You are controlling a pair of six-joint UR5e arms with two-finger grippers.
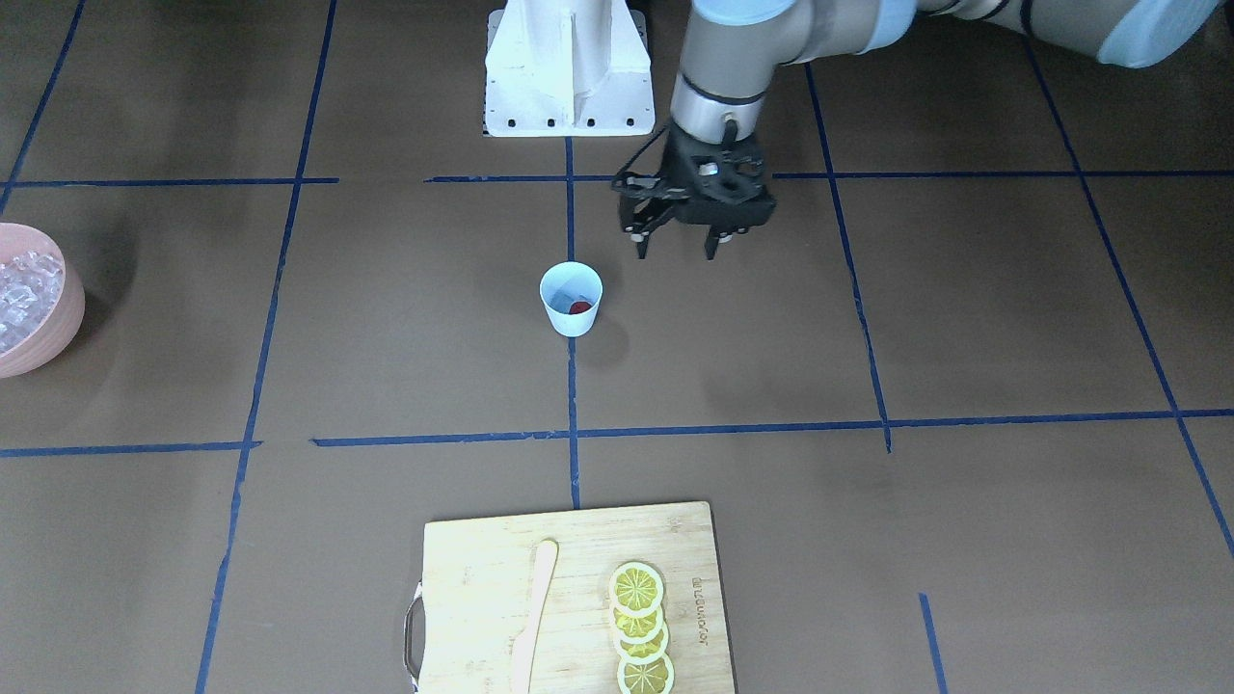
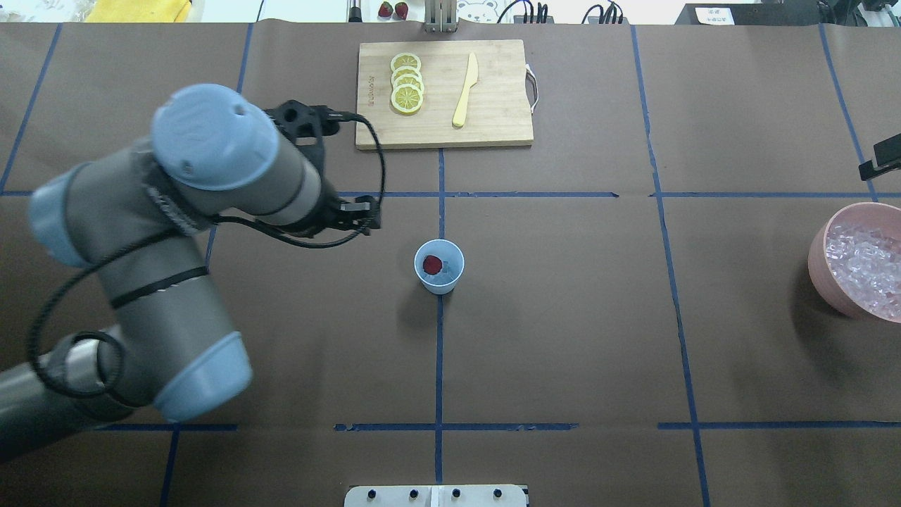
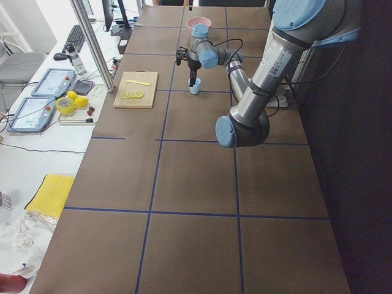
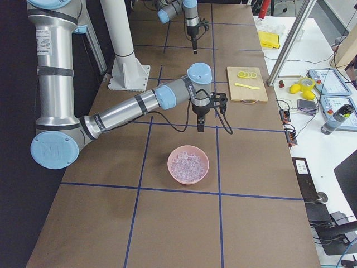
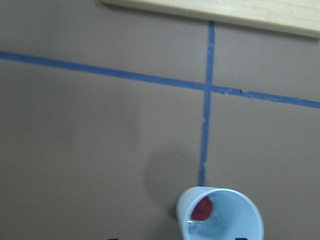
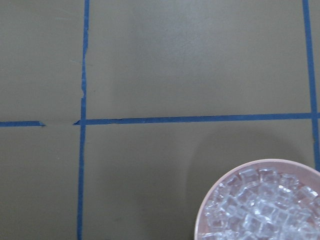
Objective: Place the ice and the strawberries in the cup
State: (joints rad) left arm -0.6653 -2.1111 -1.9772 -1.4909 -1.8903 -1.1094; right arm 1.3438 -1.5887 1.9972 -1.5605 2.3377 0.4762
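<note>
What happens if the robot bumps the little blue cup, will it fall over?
It would probably tip easily: the cup is small, narrower at its base, and stands free on the table. It is likely light, holding only a strawberry and what looks like ice. Its thin-looking wall might squash if the left hand squeezes hard.

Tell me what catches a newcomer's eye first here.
The small light-blue plastic cup at the centre of the brown table stands out, with a tiny red strawberry inside. The left gripper hangs open beside it, holding nothing. At the robot's far right a big pink bowl is heaped with clear ice cubes.
</note>
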